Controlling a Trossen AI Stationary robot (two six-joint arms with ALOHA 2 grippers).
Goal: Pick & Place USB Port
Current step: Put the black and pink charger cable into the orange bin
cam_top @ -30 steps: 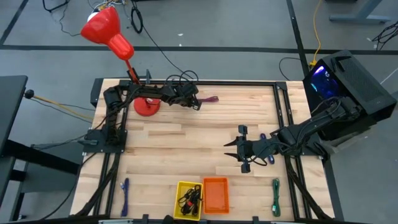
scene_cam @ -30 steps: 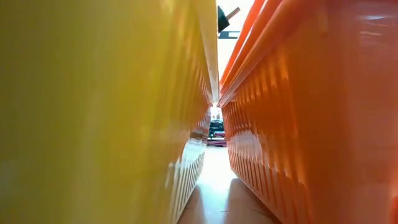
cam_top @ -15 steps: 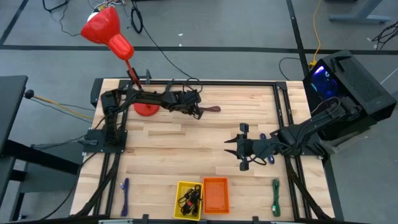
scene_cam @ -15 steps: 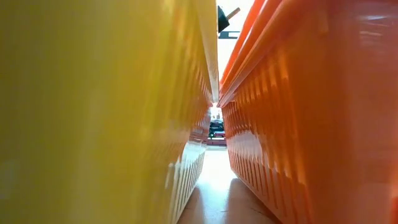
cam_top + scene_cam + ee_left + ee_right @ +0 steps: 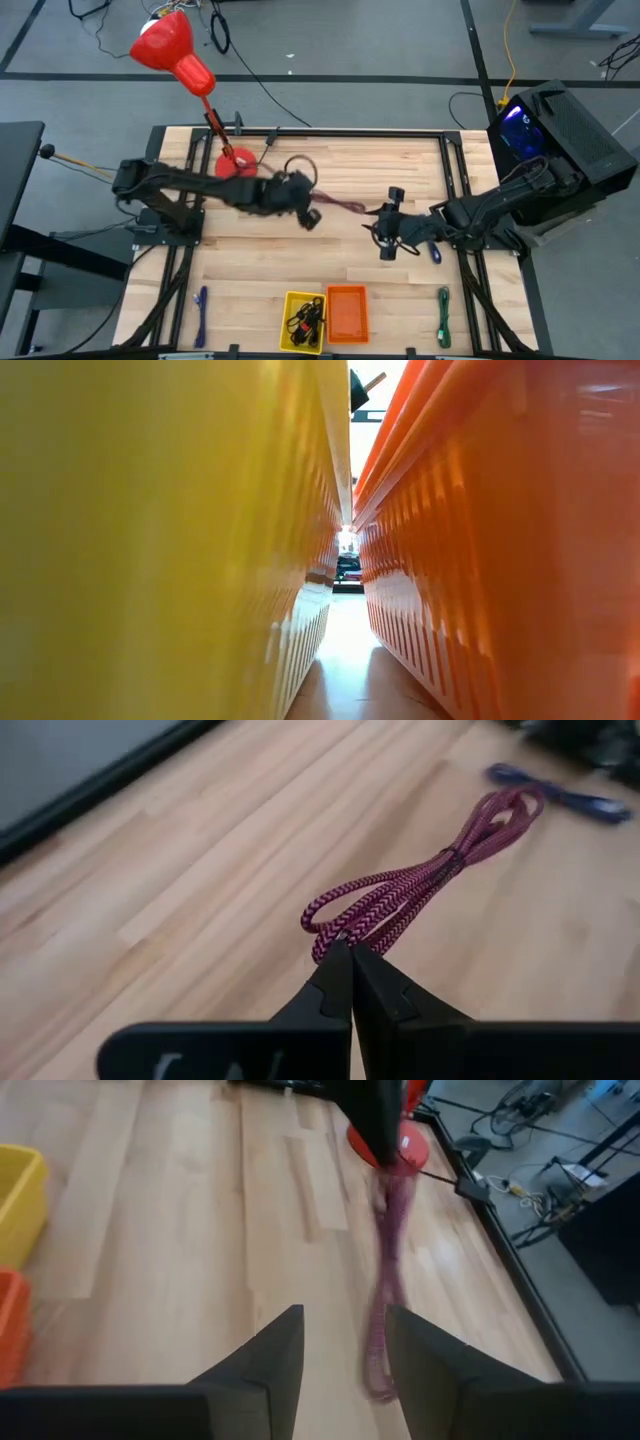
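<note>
Your left gripper (image 5: 350,952) is pinched tight on the purple braided cable (image 5: 420,885), near the table (image 5: 330,250) centre. At three o'clock, your right gripper (image 5: 343,1342) gapes open, holding nothing, just beside the cable's far end.

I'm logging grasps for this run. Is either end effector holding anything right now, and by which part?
The left end effector is shut on the maroon braided cable, pinching one looped end of the bundle. The right end effector is open and holds nothing.

Left gripper (image 5: 312,215) mid-table, arm stretched out, jaws pinched together, right gripper (image 5: 385,235) close by, jaws parted
</note>
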